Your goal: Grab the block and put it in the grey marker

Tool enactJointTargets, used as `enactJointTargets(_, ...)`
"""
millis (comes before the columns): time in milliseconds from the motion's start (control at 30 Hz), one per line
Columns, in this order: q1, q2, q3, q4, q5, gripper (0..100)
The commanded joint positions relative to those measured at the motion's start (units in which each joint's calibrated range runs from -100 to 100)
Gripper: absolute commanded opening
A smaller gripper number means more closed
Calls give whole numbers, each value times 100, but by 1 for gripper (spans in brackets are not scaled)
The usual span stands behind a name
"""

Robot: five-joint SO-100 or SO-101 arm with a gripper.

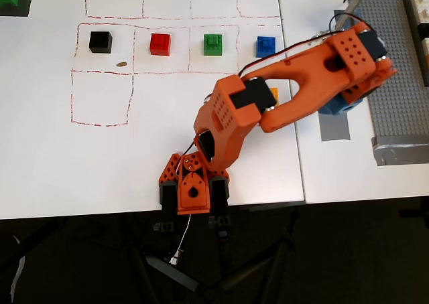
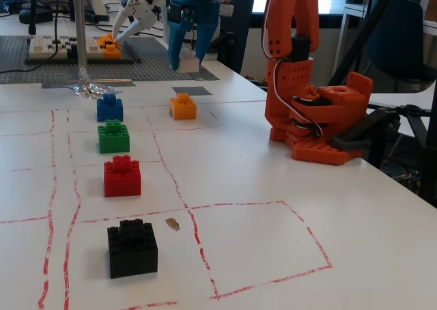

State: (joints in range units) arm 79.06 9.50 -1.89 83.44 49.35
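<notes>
In the fixed view, my blue-fingered gripper [image 2: 191,59] is shut on the white block [image 2: 186,63] and holds it a little above the table, just behind the grey marker [image 2: 191,90]. The marker is a flat grey square past the orange brick [image 2: 183,106]. In the overhead view the gripper [image 1: 342,105] shows only as a blue part under the orange wrist, right above the grey marker [image 1: 334,126]. The block is hidden there.
Black [image 1: 100,41], red [image 1: 160,43], green [image 1: 213,44] and blue [image 1: 266,46] bricks stand in a row inside red-lined squares. A grey studded baseplate [image 1: 395,69] with a long grey tape strip [image 1: 399,150] lies at the right. Crumpled foil [image 2: 92,88] and a metal pole [image 2: 80,30] stand near it.
</notes>
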Motion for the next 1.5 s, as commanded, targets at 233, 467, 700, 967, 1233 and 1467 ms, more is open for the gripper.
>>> enactJointTargets(233,903,1131,-1851,-156,181,0)
enactJointTargets(467,1044,1769,-2331,-181,-29,0)
enactJointTargets(700,1106,2114,-2621,-213,-234,0)
enactJointTargets(967,1114,2131,-2576,-320,-298,9)
enactJointTargets(1233,1238,2027,-2567,-26,-225,26)
enactJointTargets(1467,1282,1881,-2839,448,-259,31)
